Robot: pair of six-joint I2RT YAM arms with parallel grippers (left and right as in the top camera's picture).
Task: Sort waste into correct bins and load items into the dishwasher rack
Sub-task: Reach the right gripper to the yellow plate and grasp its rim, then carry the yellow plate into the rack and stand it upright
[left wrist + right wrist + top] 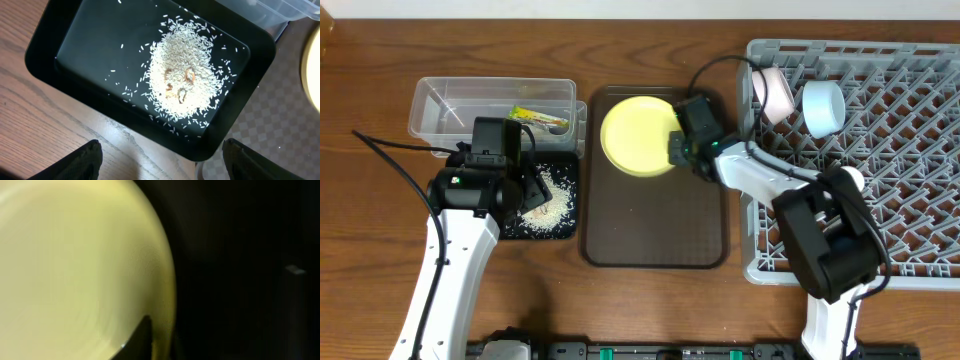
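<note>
Step in hand, as judged: lifting the yellow plate (635,135) off the dark brown serving tray (655,230) for loading into the dishwasher rack (910,180). The plate lies flat at the far end of the serving tray. The right gripper (678,145) is at the plate's right rim. In the right wrist view one dark finger (140,342) lies over the rim from above. The other finger is not visible, so it cannot be told whether the jaws have closed on the plate. Recommendation: confirm that one finger is under the rim and one over it before closing, since a flat plate offers only its edge. Then lift with the plate tipped toward upright and carry it clear of the rack wall. Seat it between pegs in an open section, apart from the light blue bowl (823,107) and the white vessel (775,92) standing at the rack's far left corner. The left gripper (161,147) hangs above the black tray (45,55), jaws wide and empty. That tray holds the rice grains (182,75). The green-and-yellow wrapper (540,117) lies in the clear tub (440,100). The left arm is well apart from the plate's path.
</note>
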